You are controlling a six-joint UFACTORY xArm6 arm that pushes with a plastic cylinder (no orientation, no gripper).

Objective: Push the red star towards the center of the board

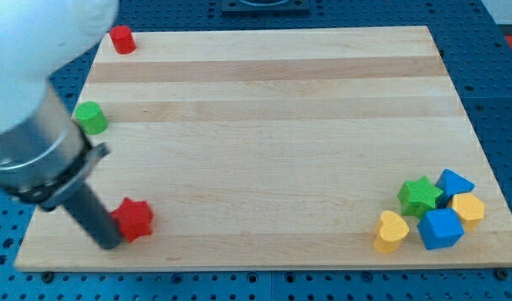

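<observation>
So the red star-shaped block [134, 219] is sitting way down near the view's bottom-left corner of the light wooden board [273, 142], close to the bottom edge and a long way off from the board's middle. My tip [108, 243], the lower end of the straight dark rod, is sitting right at the star's left side, looking like it's touching it or just about, though I honestly can't tell for sure if there's a sliver of gap. It's just a plain rod, so nothing on it is spreading apart or pinching anything.

The big blurry arm body is filling the view's upper-left corner and slanting down towards that spot.

Other stuff lying around: a red cylinder block [121, 39] is sitting up at the top-left corner of the board, and a green cylinder block [91, 118] is resting at the left edge, between that one and the star.

Over in the bottom-right corner a little cluster is huddling together: a green star block [420, 196], a blue triangular-ish block [454, 182], a blue cube-like block [441, 228], a yellow heart-shaped block [391, 232] and another yellow block [468, 208] whose shape I can't quite make out.
</observation>
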